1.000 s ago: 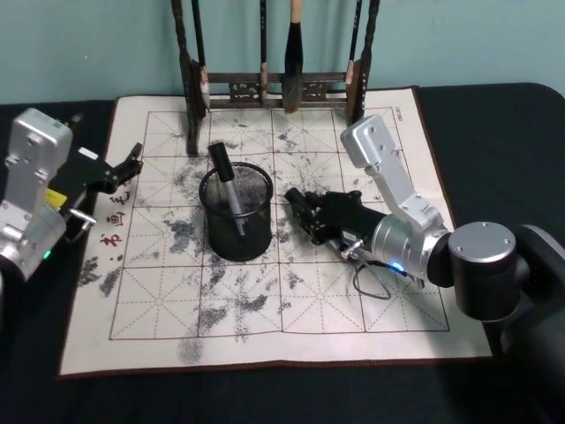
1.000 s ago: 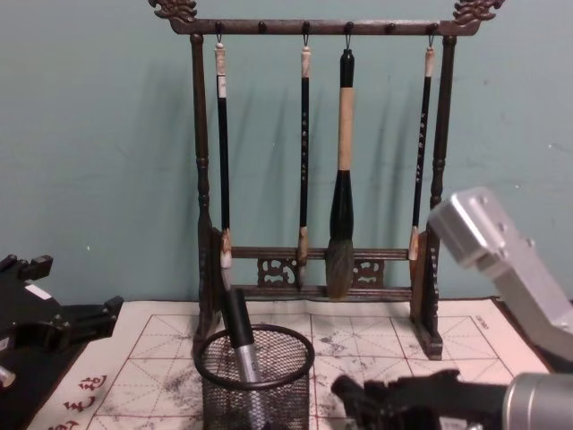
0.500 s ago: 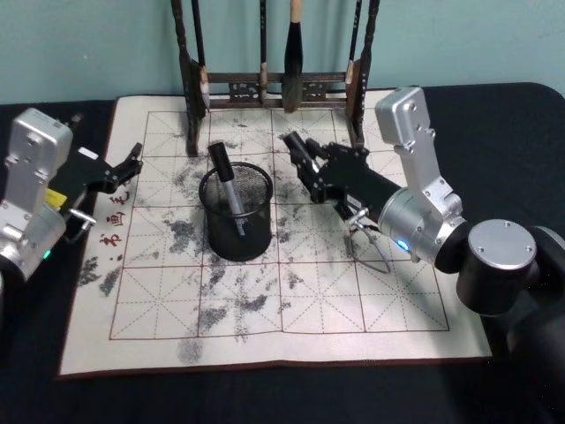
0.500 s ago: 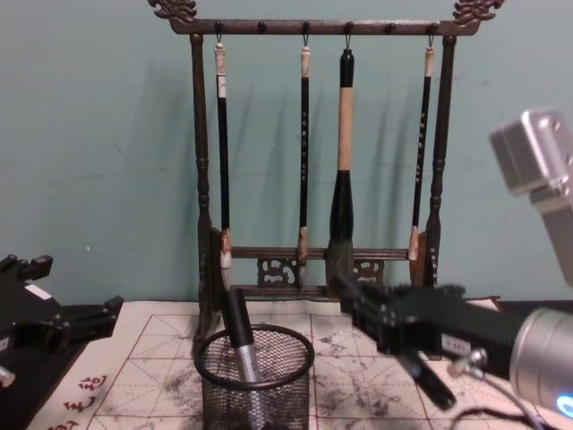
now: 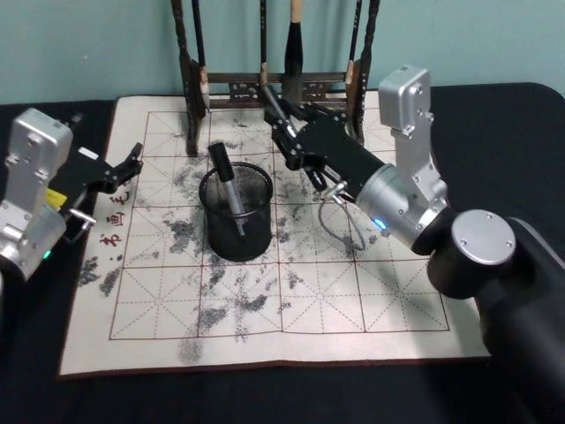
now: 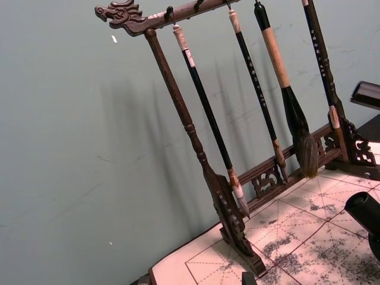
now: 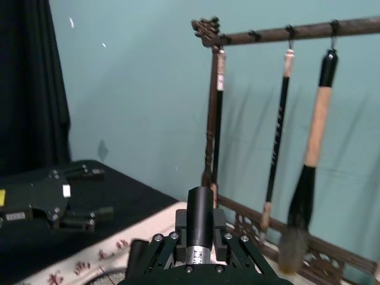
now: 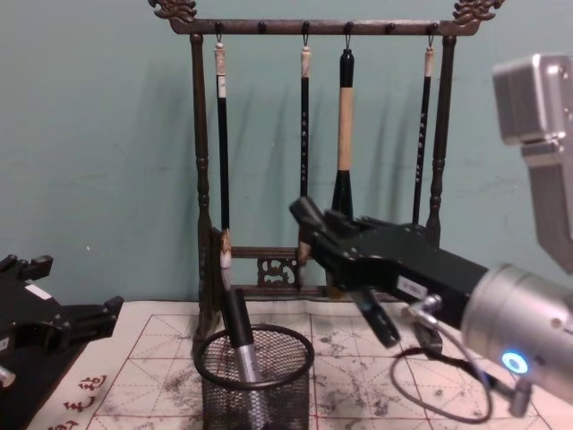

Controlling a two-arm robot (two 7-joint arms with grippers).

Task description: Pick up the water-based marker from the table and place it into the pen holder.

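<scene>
My right gripper hangs above the mat, just behind and to the right of the pen holder, a black wire-mesh cup. It is shut on a water-based marker with a black cap, whose end sticks out past the fingers toward the brush rack. In the chest view the right gripper is higher than the holder's rim. Another marker with a black cap and silver barrel leans inside the holder. My left gripper rests open at the mat's left edge.
A dark wooden brush rack with several hanging brushes stands close behind the right gripper at the far edge of the cream gridded mat. A thin cable loop dangles under the right wrist. Dark tabletop surrounds the mat.
My right gripper has risen from the mat on the holder's right and swung up and back-left with the marker, toward the rack. The left arm has not moved.
</scene>
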